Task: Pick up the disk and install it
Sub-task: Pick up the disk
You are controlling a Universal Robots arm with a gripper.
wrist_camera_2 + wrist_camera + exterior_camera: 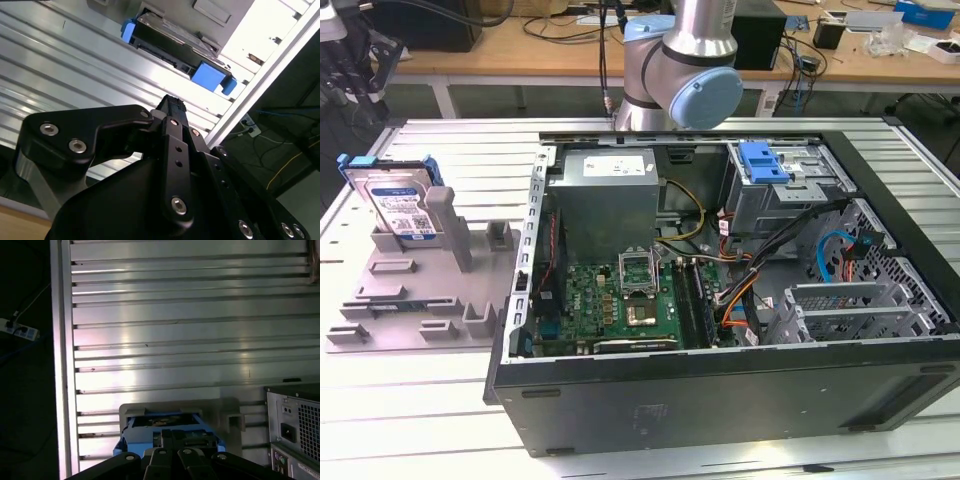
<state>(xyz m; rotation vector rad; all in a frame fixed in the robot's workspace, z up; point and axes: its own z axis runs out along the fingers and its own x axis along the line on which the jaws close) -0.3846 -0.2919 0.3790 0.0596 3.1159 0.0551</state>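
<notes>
The disk (398,205) stands on its edge, leaning a little, in a slot at the back of a grey holder (410,300) on the slatted metal bench (430,420), at the exterior view's left. Its white-and-blue label faces the camera and the blue carrier frame shows along its edges. The holder lies just beside the open computer case (720,400), which rests on its side with the motherboard (620,300), a grey power-supply box (605,195) and a drive cage with a blue clip (765,160) showing inside. The arm (680,60) rises behind the case at the top of the exterior view.

In the second wrist view the black hand (171,106) points toward the disk (170,42), near it but apart from it, with bare bench slats between them. In the first wrist view the hand (170,436) sits in front of the disk (155,421) and the holder (175,407). The hand has hold of nothing; it is closed
</notes>
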